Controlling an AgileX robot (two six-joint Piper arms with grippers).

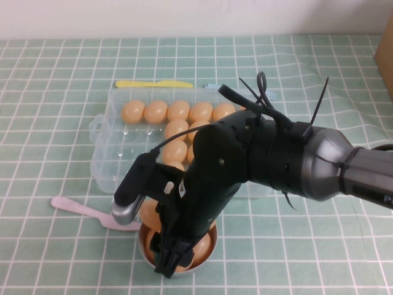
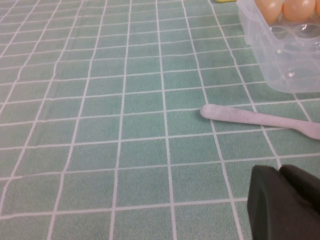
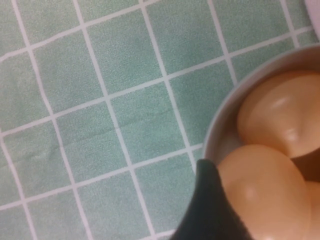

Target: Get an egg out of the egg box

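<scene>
The egg (image 3: 265, 195) sits pressed against one dark finger (image 3: 210, 210) of the right tool (image 1: 174, 258), low over the bowl (image 3: 220, 130), apparently being set among the eggs already there. I cannot tell whether it is still clasped. The box (image 1: 107, 153) behind holds the rest. The left tool (image 2: 285, 202) idles over the counter (image 2: 100, 125) near a pink knife (image 2: 260, 119), its state unclear.

Right hand (image 1: 172, 261) low over grey bowl (image 1: 147, 251) of eggs, egg box (image 1: 104, 153) behind, pink knife (image 1: 77, 209) beside
</scene>
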